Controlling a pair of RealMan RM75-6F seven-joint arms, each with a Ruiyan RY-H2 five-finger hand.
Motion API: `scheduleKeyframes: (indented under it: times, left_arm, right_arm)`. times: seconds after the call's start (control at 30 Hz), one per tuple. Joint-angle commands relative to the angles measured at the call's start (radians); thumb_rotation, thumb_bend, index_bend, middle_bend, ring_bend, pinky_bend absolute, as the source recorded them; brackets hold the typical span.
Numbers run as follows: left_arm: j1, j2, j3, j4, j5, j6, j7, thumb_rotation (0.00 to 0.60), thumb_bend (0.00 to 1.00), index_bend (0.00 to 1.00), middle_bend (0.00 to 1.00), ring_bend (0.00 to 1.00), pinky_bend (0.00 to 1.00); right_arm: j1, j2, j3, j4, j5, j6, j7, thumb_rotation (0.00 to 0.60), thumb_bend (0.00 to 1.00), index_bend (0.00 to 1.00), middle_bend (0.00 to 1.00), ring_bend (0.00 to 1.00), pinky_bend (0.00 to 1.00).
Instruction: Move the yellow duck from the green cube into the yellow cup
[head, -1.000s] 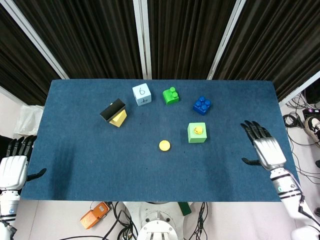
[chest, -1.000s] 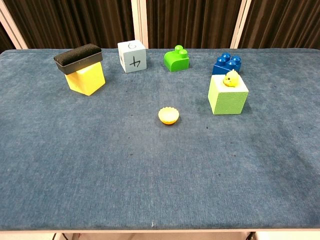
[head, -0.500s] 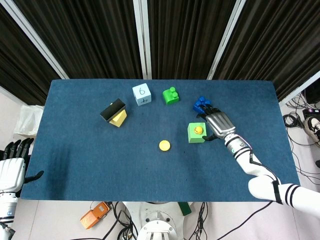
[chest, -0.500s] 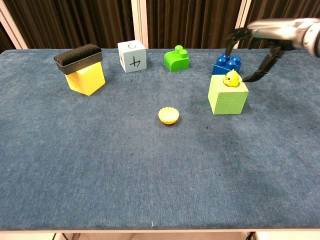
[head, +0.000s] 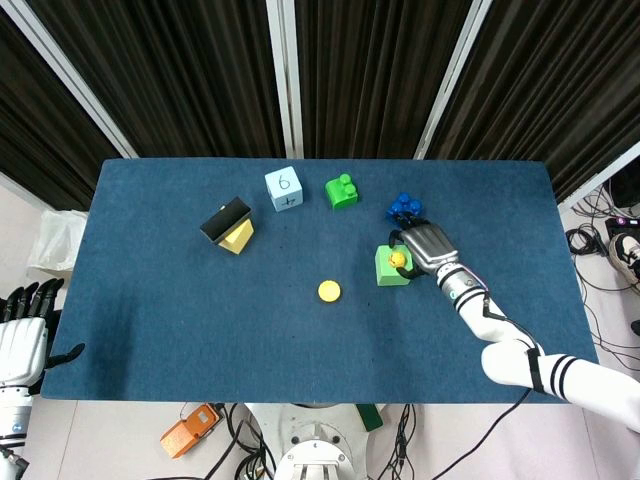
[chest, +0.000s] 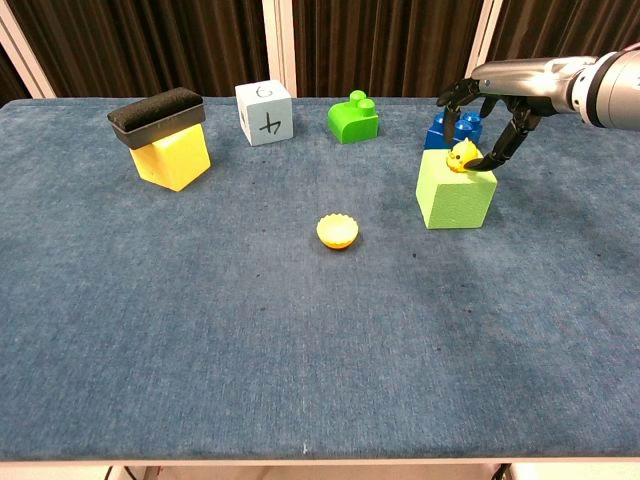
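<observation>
The small yellow duck (head: 397, 259) (chest: 461, 157) sits on top of the light green cube (head: 388, 272) (chest: 455, 198), right of the table's middle. My right hand (head: 427, 245) (chest: 502, 92) hovers over the cube's far right corner with its fingers arched above the duck. Its thumb tip reaches the duck's right side, and nothing is gripped. The yellow cup (head: 329, 291) (chest: 338, 231) stands empty near the middle of the table, left of the cube. My left hand (head: 20, 338) hangs off the table's near left corner, fingers spread and holding nothing; the chest view does not show it.
Along the far side stand a yellow block topped by a black sponge (head: 230, 224) (chest: 165, 135), a white numbered cube (head: 284, 188) (chest: 265, 112), a green brick (head: 342, 190) (chest: 353, 118) and a blue brick (head: 403, 208) (chest: 447, 130) just behind the green cube.
My right hand swung in from the table's right edge to the green cube, then closed in over the duck with its thumb at the duck's side. The left hand barely moved.
</observation>
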Motion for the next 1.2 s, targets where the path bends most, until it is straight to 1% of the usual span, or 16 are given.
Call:
scheduleKeyframes:
  times: [0.03,0.17,0.27,0.4,0.5,0.63,0.77,0.93,1.2]
  left_arm:
    - [0.001,-0.001,0.000,0.003,-0.001,-0.001,-0.001,0.600,0.05,0.08,0.08,0.06,0.00]
    - [0.002,-0.002,-0.001,0.007,-0.003,-0.001,-0.003,0.600,0.05,0.08,0.08,0.06,0.00]
    - [0.001,-0.002,-0.002,0.008,-0.004,-0.004,-0.004,0.600,0.05,0.08,0.08,0.06,0.00]
    - [0.000,-0.001,-0.004,0.010,-0.003,-0.004,-0.006,0.600,0.05,0.08,0.08,0.06,0.00]
    - [-0.001,0.000,-0.005,0.012,-0.002,-0.004,-0.009,0.600,0.05,0.08,0.08,0.06,0.00]
    - [0.000,-0.003,-0.005,0.015,0.003,0.000,-0.015,0.600,0.05,0.08,0.08,0.06,0.00]
    - [0.005,-0.006,-0.001,0.021,0.003,0.003,-0.022,0.600,0.05,0.08,0.08,0.06,0.00]
    - [0.018,-0.012,0.004,0.036,-0.003,0.008,-0.038,0.600,0.05,0.08,0.08,0.06,0.00]
    - [0.026,-0.022,0.007,0.061,-0.005,0.007,-0.058,0.600,0.05,0.08,0.08,0.06,0.00]
  right_arm:
    - [0.008,-0.004,-0.006,0.009,0.011,-0.003,0.004,0.600,0.46,0.51,0.16,0.11,0.24]
    - [0.016,-0.009,-0.013,0.019,0.022,-0.004,0.012,0.600,0.49,0.60,0.18,0.13,0.24]
    - [0.015,-0.001,-0.009,0.005,0.014,0.006,0.033,0.600,0.51,0.63,0.20,0.14,0.25]
    - [0.002,0.037,-0.002,-0.051,-0.026,0.038,0.064,0.600,0.52,0.64,0.20,0.14,0.25]
    - [-0.006,0.075,0.007,-0.117,-0.067,0.062,0.085,0.600,0.52,0.64,0.20,0.14,0.25]
    - [0.021,0.087,0.007,-0.175,-0.104,0.062,0.060,0.600,0.52,0.64,0.20,0.14,0.25]
    - [0.077,0.038,-0.001,-0.168,-0.080,0.032,0.000,0.600,0.52,0.64,0.20,0.14,0.25]
    - [0.148,-0.056,-0.020,-0.105,-0.015,0.004,-0.076,0.600,0.52,0.64,0.20,0.14,0.25]
    - [0.207,-0.174,-0.057,-0.002,0.061,-0.015,-0.129,0.600,0.52,0.63,0.20,0.14,0.25]
